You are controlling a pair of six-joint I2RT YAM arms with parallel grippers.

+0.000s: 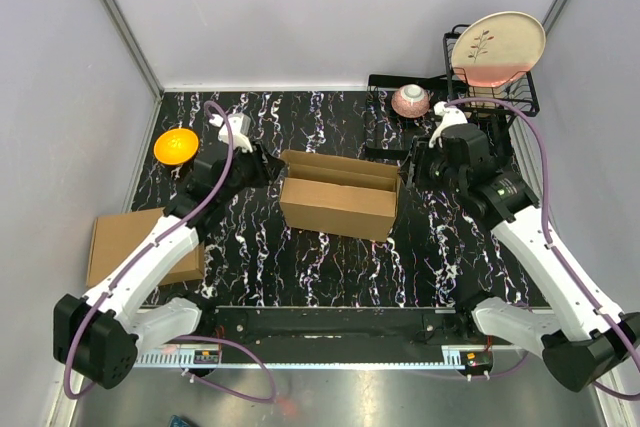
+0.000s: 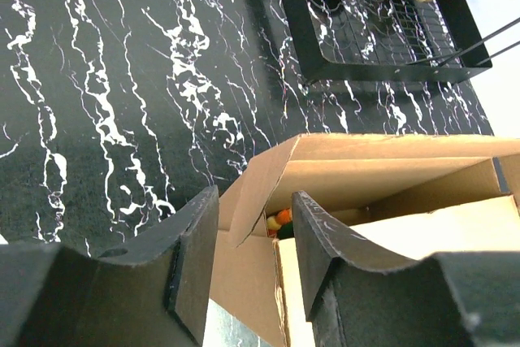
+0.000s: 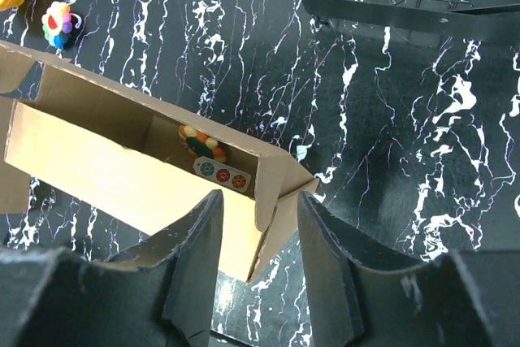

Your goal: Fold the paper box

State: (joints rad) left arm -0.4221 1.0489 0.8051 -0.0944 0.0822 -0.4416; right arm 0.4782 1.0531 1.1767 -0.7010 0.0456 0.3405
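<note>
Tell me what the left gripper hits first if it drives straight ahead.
The paper box: its end flap sits inside the open left gripper, so contact looks close, though depth is unclear.

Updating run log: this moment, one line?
paper box: top open; left gripper: open at left end; right gripper: open at right end

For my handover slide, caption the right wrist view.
Right gripper, open, at the end of the paper box; colourful toy inside.
</note>
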